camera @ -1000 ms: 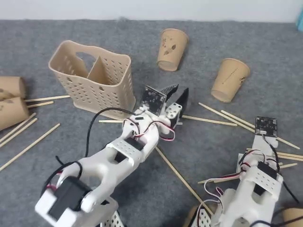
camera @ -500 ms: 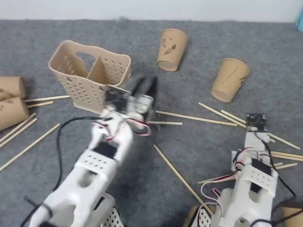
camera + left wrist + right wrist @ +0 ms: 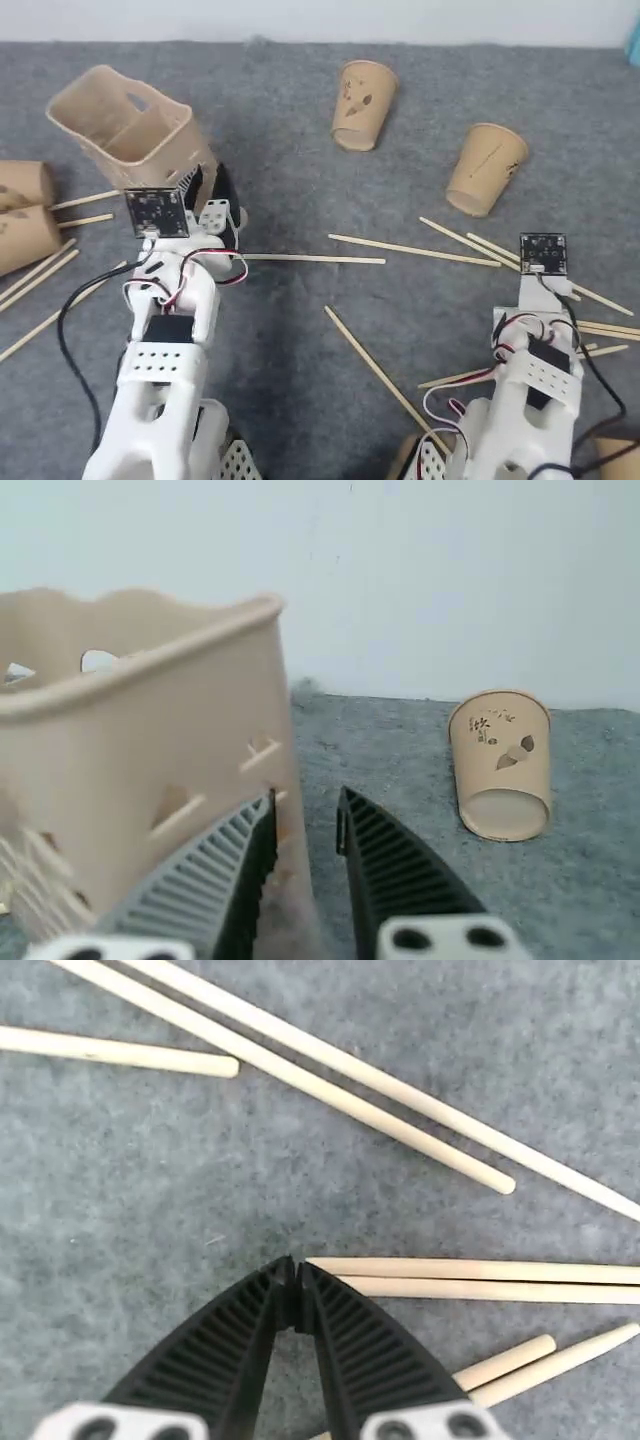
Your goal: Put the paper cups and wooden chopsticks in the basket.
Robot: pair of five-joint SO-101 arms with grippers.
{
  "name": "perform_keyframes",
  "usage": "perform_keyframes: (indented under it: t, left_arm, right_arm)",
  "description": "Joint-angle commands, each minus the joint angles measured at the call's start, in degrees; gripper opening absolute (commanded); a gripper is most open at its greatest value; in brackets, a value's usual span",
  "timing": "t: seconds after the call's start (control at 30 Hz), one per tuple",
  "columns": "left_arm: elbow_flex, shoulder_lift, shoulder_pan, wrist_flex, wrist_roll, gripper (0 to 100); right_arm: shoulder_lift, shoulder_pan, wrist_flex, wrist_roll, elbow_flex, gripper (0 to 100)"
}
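Your left hand (image 3: 306,802) grips the wall of the tilted basket (image 3: 120,125) at ten o'clock. Your right hand (image 3: 294,1268) is closed and empty, just beside two chopsticks (image 3: 450,1271).

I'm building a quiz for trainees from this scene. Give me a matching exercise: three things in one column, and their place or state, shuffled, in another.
Things:
1. basket
2. right tool
3. chopstick nearest the basket

States:
a. closed, pointing at the grey mat
b. lying flat between the arms
c. tilted, gripped by the left tool

Pairs: 1-c, 2-a, 3-b.
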Motion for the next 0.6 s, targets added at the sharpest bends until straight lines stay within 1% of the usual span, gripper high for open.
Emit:
perform_keyframes:
  t: [0.0, 0.07, 0.27, 0.57]
  left_arm:
    - [-0.31, -1.67, -0.70, 0.09, 4.22, 10]
    - [-0.31, -1.67, 0.88, 0.09, 4.22, 10]
    - [-0.22, -1.67, 5.45, 0.53, 3.96, 10]
    - [-0.31, -1.76, 6.51, 0.62, 4.04, 10]
  right_arm:
    - [-0.92, 0.66, -1.19, -2.73, -2.90, 0.9]
    - [-0.66, 0.48, -1.19, -3.87, -3.34, 0.9]
    - [-0.66, 0.04, -1.10, -3.78, -3.34, 0.9]
    - [-0.66, -0.13, -1.01, -3.96, -4.40, 0.9]
